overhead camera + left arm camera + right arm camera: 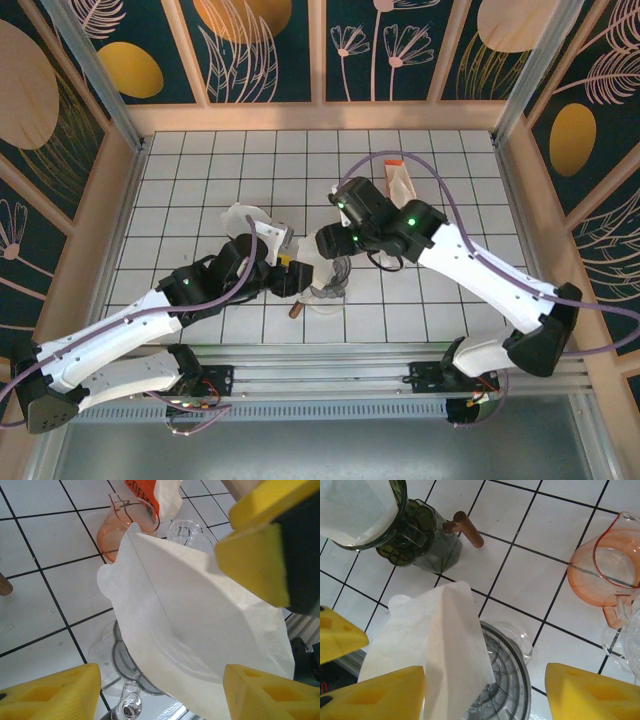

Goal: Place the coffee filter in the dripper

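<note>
A white paper coffee filter (190, 620) lies folded and tilted in the mouth of the clear ribbed glass dripper (130, 665). In the right wrist view the filter (440, 645) stands in the left half of the dripper (520, 690), beside one yellow pad. My right gripper (485, 695) is open and straddles filter and dripper. My left gripper (160, 695) is open too, with its pads wide on either side of them. The right gripper's fingers (255, 555) hang over the filter's far edge. From above, both grippers (290, 272) (338, 262) meet over the dripper (328, 295).
A dark glass brewer (415, 540) with a wooden handle (465, 529) and a paper filter in it stands close by. An orange glass pitcher (605, 575) (122, 527) and a clear glass (187, 530) sit further out. A filter packet (400, 182) lies at the back.
</note>
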`<state>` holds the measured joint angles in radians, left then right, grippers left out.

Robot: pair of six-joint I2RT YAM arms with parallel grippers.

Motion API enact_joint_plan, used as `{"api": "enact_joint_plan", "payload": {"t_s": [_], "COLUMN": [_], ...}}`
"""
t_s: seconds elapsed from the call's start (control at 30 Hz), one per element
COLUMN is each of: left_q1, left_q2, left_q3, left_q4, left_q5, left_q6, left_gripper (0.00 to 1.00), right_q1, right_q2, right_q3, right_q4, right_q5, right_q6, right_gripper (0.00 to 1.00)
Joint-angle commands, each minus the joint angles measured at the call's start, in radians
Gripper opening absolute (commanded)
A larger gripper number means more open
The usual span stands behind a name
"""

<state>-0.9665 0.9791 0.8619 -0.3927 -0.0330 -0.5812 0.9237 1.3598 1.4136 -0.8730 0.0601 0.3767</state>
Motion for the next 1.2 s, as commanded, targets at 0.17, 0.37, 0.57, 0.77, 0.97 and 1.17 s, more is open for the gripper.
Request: {"api": "enact_joint_plan", "payload": {"t_s": [0.17, 0.37, 0.57, 0.77, 0.97, 1.17], "left_q1": [0.009, 0.009, 0.010, 0.011, 0.011, 0.027], "left_q2": [0.024, 0.039, 0.047, 0.049, 0.037, -0.011], "left_q3": [-0.010, -0.027, -0.052, -0.072, -0.063, -0.001], "left_q4": [0.019, 0.050, 0.065, 0.078, 0.090, 0.076], "left_q5": [0.023, 0.031, 0.033, 0.035, 0.034, 0.010], "left_q6": [-0.012, -0.019, -0.028, -0.034, -0.042, -0.059], "left_gripper": [0.71, 0.72, 0.72, 0.72, 0.75, 0.76], "right_q1": [0.006, 0.006, 0.004, 0.004, 0.002, 0.004], "right_q2": [-0.097, -0.127, -0.141, -0.152, -0.159, -0.159], "right_q3": [-0.148, -0.236, -0.319, -0.370, -0.389, -0.382], "right_q4": [0.117, 0.196, 0.262, 0.296, 0.305, 0.310], "right_q5": [-0.004, -0.014, -0.025, -0.030, -0.027, -0.026], "right_q6": [0.048, 0.060, 0.069, 0.076, 0.077, 0.074], "right_gripper": [0.68, 0.68, 0.68, 0.68, 0.68, 0.68]}}
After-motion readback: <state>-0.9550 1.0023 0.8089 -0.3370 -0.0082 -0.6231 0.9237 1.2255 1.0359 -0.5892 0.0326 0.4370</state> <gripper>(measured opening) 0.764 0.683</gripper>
